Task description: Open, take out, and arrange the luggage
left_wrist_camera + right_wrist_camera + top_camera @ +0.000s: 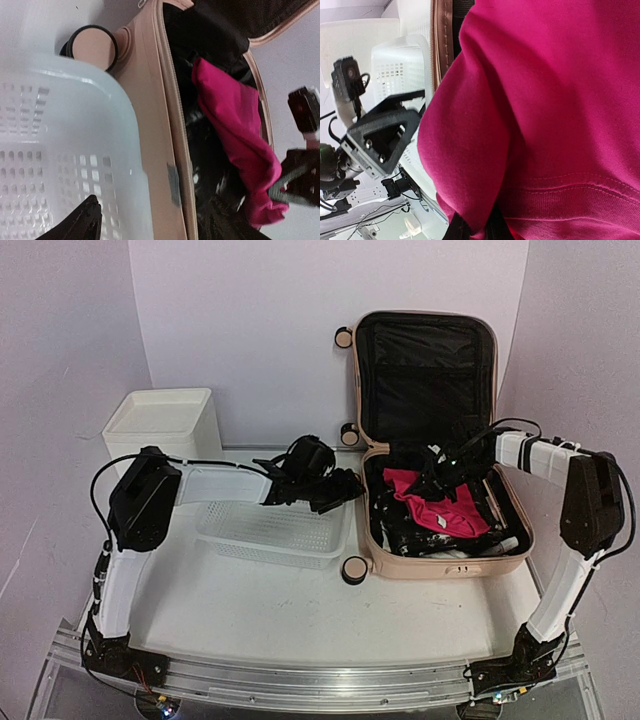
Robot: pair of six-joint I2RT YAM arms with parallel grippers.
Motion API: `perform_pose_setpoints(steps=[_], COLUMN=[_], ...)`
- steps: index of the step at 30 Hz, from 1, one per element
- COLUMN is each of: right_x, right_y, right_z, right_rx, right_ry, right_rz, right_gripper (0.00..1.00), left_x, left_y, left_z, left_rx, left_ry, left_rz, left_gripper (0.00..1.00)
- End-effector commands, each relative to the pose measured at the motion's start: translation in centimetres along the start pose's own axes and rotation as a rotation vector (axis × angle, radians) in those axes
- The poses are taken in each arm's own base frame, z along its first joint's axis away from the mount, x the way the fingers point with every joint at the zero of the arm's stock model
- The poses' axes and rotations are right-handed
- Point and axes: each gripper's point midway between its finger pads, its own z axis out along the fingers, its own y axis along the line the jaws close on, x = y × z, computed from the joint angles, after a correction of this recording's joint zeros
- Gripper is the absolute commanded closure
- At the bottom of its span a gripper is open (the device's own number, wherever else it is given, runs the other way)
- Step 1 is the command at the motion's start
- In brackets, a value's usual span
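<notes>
Right of centre on the white counter [250, 610] lies the luggage [450, 562]: one pale pink hard-shell suitcase, unzipped and open. Its lid [425, 370] stands upright at the back and shows black fabric lining. From above, three black-and-cream caster wheels [354, 570] can be counted along the luggage's left side. A small grey patch [173, 184] sits on the left rim of the luggage. Any lettering on it is too blurred to read.

Inside the lower shell of the luggage lies one magenta garment [435, 505], spread over a jumble of black clothing [400, 532] that cannot be counted.

Two robot arms are in view. The right hand [437, 478] is down inside the luggage, and its fingers [470, 229] are pinched together on a fold of the magenta garment. The left hand [340, 488] hovers just left of the luggage with its fingers [82, 220] apart and nothing between them.

Just beside the luggage's left wall sits one white mesh basket [260, 545], directly below the left hand. Further left of the luggage, and behind the basket, stands one white plastic bin [205, 430].
</notes>
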Motion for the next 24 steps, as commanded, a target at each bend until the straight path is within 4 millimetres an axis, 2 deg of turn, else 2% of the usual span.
perform_pose_setpoints(steps=[1, 3, 5, 10, 15, 19, 24], right_x=[-1.0, -1.0, -1.0, -1.0, -0.9, -0.8, -0.9], right_y=[3.0, 3.1, 3.3, 3.5, 3.2, 3.0, 3.3], right_z=[-2.3, -2.5, -2.7, -3.1, -2.8, -2.7, -2.9], right_rx=[-0.068, -0.065, -0.066, -0.064, -0.065, -0.059, -0.062], right_ry=[-0.091, -0.100, -0.106, -0.123, -0.113, -0.113, -0.117], right_rz=[-0.074, -0.079, -0.083, -0.094, -0.085, -0.085, -0.086], right_gripper=[1.00, 1.00, 1.00, 1.00, 1.00, 1.00, 1.00], left_x=[-2.0, -2.0, -1.7, -1.8, -2.1, -2.1, -2.1], left_y=[-6.3, -5.3, -3.0, 5.1, 13.1, 16.7, 19.9], left_z=[-7.9, -11.2, -14.3, -22.5, -28.6, -30.3, -29.5], left_rx=[0.158, 0.118, 0.025, -0.368, -0.644, -0.710, -0.759], left_ry=[-0.071, -0.102, -0.120, -0.144, -0.136, -0.152, -0.183], left_rz=[0.220, 0.286, 0.356, 0.448, 0.401, 0.278, 0.152], left_gripper=[0.24, 0.19, 0.16, 0.08, 0.06, 0.04, 0.02])
